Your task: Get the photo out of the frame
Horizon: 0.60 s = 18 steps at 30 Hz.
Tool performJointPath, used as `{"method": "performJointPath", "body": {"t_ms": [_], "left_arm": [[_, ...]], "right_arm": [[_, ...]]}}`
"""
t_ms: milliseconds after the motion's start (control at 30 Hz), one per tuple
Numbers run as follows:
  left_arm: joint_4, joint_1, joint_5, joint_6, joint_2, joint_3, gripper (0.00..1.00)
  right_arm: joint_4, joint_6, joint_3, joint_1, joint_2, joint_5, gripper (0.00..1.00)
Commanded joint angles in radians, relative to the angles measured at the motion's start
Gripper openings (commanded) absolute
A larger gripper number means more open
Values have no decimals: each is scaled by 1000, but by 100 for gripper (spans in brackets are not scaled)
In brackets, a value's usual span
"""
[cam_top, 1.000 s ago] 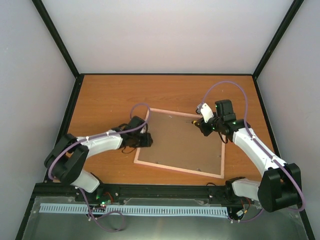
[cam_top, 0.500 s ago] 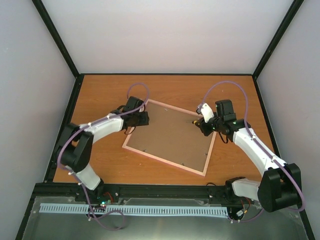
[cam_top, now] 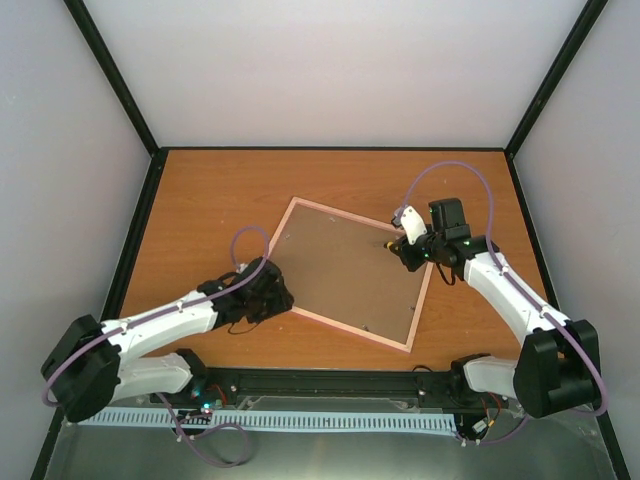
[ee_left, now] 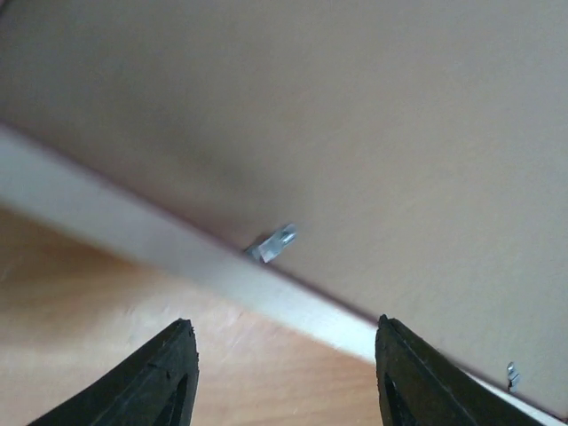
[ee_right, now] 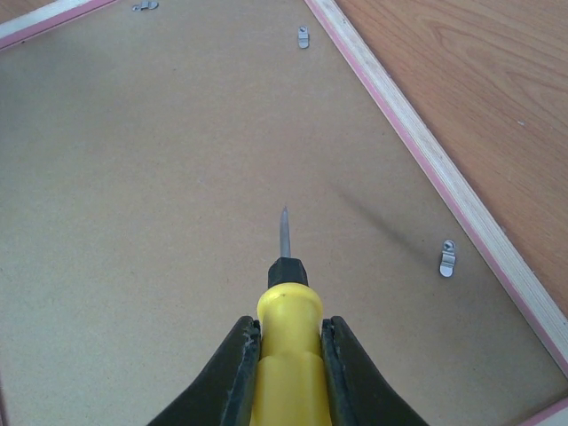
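Observation:
The pink frame (cam_top: 350, 329) lies back-up and skewed on the table, its brown backing board (cam_top: 345, 270) facing up. The photo is hidden beneath that board. My left gripper (cam_top: 275, 297) sits at the frame's near-left corner, open. In the left wrist view, the left gripper (ee_left: 280, 328) has its jaws apart over the table, just short of the frame's pale edge (ee_left: 169, 248) and a metal clip (ee_left: 272, 241). My right gripper (cam_top: 402, 250) hovers over the frame's right part, shut on a yellow screwdriver (ee_right: 288, 355) whose tip points at the backing board (ee_right: 177, 195).
Small metal clips (ee_right: 448, 257) (ee_right: 303, 37) sit along the frame's inner edge (ee_right: 417, 151). Bare wooden table (cam_top: 210, 200) surrounds the frame. Black posts and grey walls close in the table at the back and sides.
The frame has turned on the table, its left corner swinging away and to the left. My left arm has moved from the frame's left edge down to its near-left corner. The right arm stayed put.

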<state>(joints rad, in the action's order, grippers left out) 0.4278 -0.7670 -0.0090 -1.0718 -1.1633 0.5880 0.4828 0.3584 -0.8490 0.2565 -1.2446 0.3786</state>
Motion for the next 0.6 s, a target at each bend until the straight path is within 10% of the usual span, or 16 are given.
{"method": "performJointPath", "body": {"t_ms": [0,567], "left_arm": [[14,-40,12,-330,48,-61,55],[34,-44,-87,-446,-196,76,58]], "right_arm": [[2,4,-29,-8,-8,8,3],[5,10,-28,-8,0,-3,3]]}}
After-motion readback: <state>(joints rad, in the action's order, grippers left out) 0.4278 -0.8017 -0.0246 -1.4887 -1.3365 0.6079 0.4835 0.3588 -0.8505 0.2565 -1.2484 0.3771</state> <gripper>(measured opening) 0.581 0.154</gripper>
